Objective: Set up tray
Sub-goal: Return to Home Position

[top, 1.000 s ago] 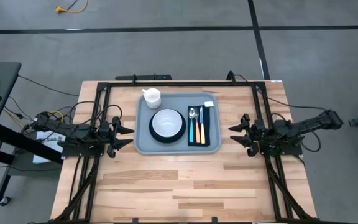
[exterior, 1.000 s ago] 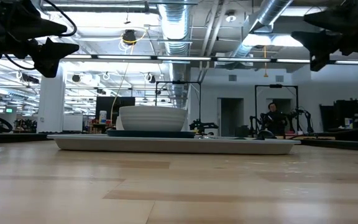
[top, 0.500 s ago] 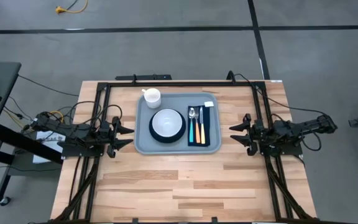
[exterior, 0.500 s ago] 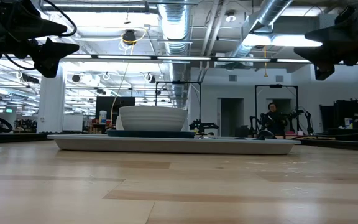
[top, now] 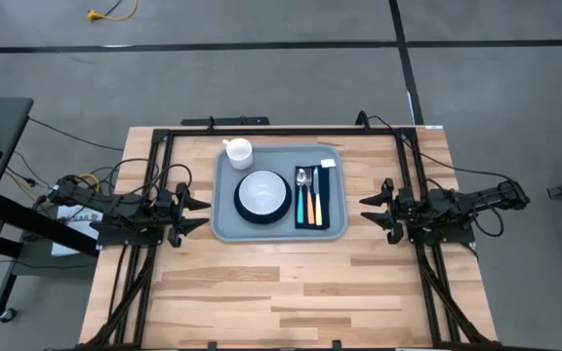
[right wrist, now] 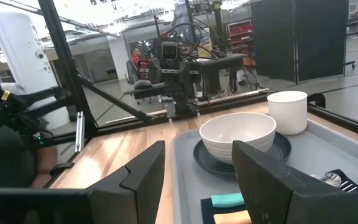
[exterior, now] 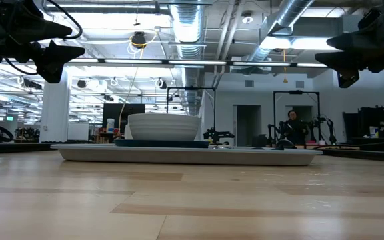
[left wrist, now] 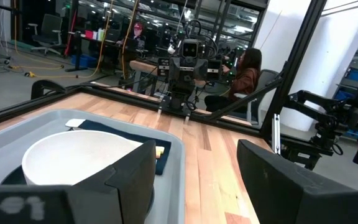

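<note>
left gripper: fingers spread apart, nothing held
right gripper: spread too, nothing held
tray: parked between both grippers, touched by neither

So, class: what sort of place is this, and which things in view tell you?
Probably a robotics lab or workshop: bare ceiling ducts, more robot rigs on benches behind, and a person seated nearby.
</note>
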